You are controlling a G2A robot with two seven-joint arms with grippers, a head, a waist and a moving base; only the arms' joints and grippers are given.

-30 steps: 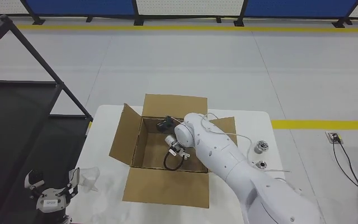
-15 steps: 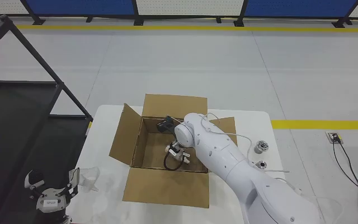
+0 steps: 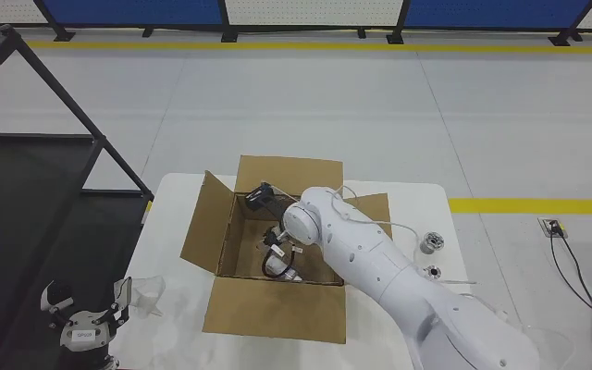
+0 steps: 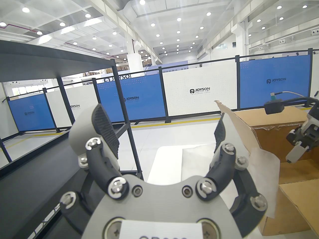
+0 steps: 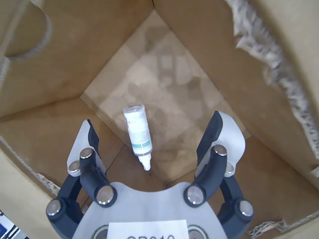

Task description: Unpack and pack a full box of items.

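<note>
An open cardboard box (image 3: 218,231) stands mid-table with its flaps spread. My right gripper (image 3: 277,232) reaches down inside it. In the right wrist view a small white bottle (image 5: 137,130) with a teal band lies on the box floor (image 5: 174,95), nozzle toward the wrist. The right gripper (image 5: 154,130) hangs open above it, the bottle between the fingers but closer to one; no contact shows. My left gripper (image 3: 85,300) sits open and holding nothing at the table's near left corner, facing the far barrier.
Two small round spools (image 3: 431,243) (image 3: 431,273) lie on the table right of the box. A clear plastic wrapper (image 3: 146,291) lies by the left gripper. A black metal shelf rack (image 3: 55,185) stands left of the table.
The right arm's wrist has swung left and its gripper has shifted toward the box's near-left area. The left arm has stayed still.
</note>
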